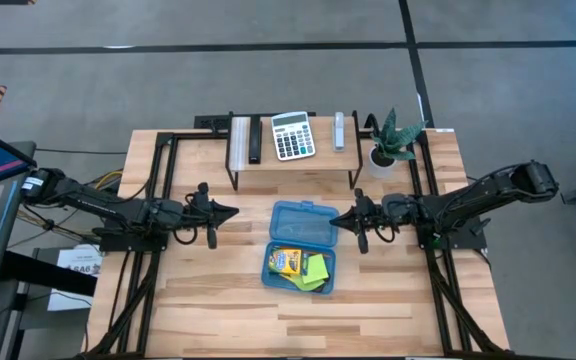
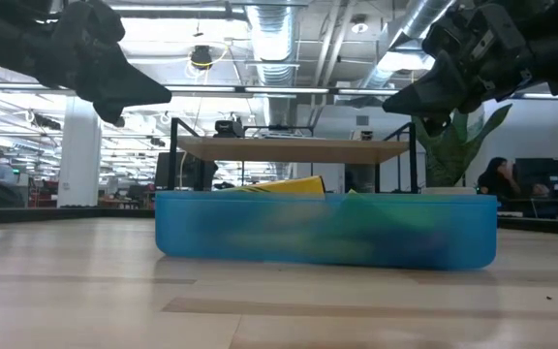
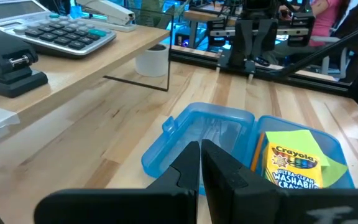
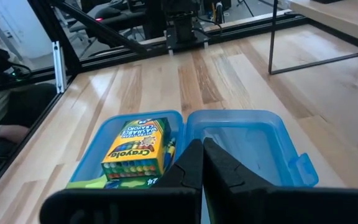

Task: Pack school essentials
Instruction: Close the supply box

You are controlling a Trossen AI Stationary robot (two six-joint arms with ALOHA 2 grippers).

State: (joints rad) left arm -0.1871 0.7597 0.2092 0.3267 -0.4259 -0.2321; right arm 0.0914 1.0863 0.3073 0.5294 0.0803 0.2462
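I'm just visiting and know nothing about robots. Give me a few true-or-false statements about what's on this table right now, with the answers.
1. The blue box lies open. True.
2. The crayon box sits on the raised shelf. False: it lies inside the blue box.
3. The left claw holds a pencil. False: it is shut on nothing, beside the blue box.
4. The calculator is on the shelf. True.
5. The right claw is wide open. False: its fingers are closed together.
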